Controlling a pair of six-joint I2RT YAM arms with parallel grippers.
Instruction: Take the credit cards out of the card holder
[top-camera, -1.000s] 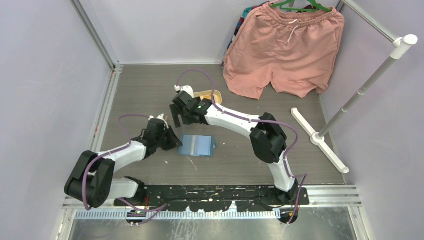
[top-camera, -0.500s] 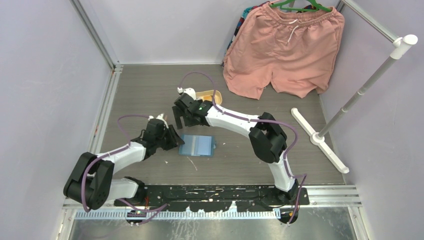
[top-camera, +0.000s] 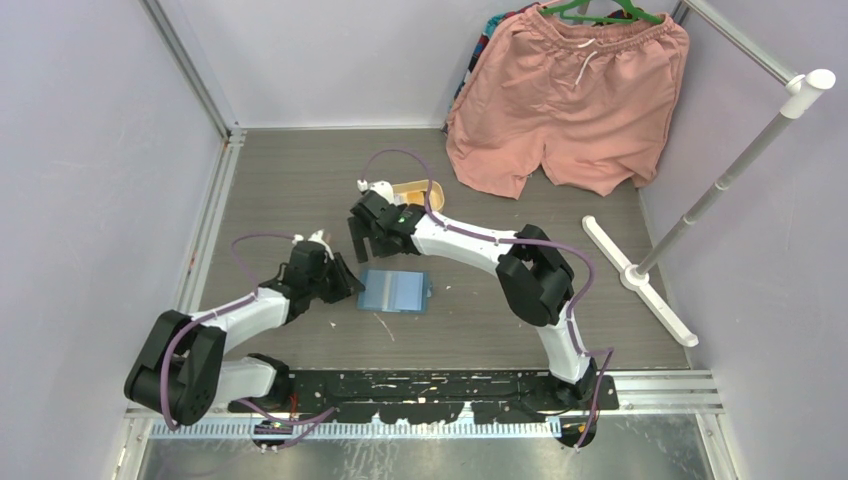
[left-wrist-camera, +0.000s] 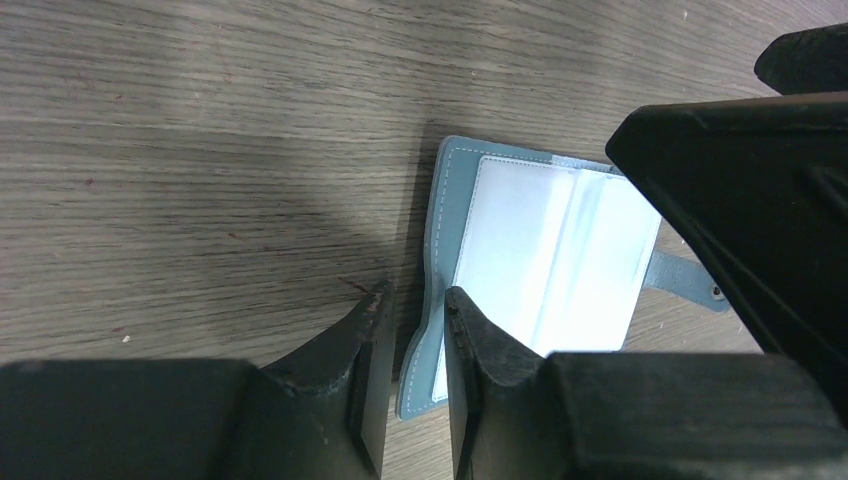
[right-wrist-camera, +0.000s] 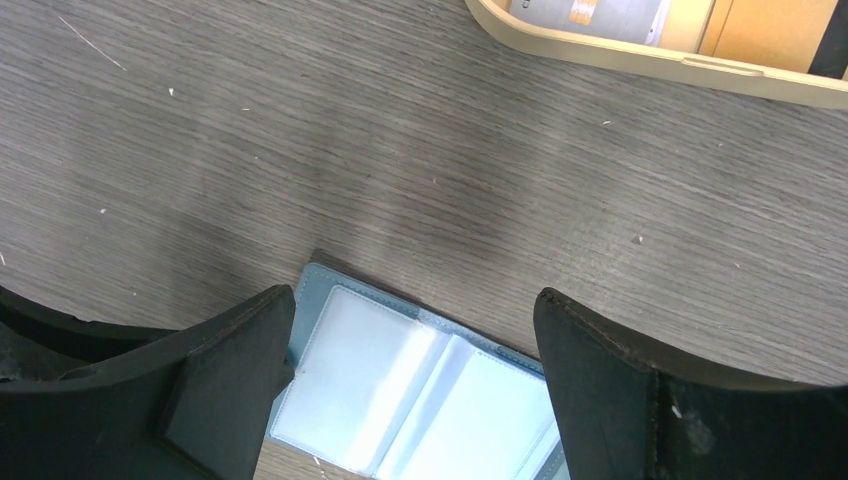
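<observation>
Two black-and-white robot arms meet over a small teal-blue bifold card holder (top-camera: 394, 291), which lies opened flat near the middle of the grey wood-grain table (top-camera: 290, 180), its pale, glossy inner pockets facing up. Glare on those pockets hides whether any cards sit inside. The left gripper (top-camera: 349, 285) is low at the holder's left edge. Its jaws are nearly together in the left wrist view, with the holder's near corner, slightly curled, rising between them. Whether they actually pinch it I cannot tell. The right gripper (top-camera: 362, 243) hovers above the holder's far edge with its jaws spread wide and nothing between them. Beyond it, just behind the right wrist, sits a yellow oval plastic tray (top-camera: 418, 187), and the right wrist view shows a pale flat card (right-wrist-camera: 590, 12) with an orange mark lying in it. Pink cloth shorts (top-camera: 570, 100) hang at the back right, beside a white tubular rack stand (top-camera: 640, 280).
</observation>
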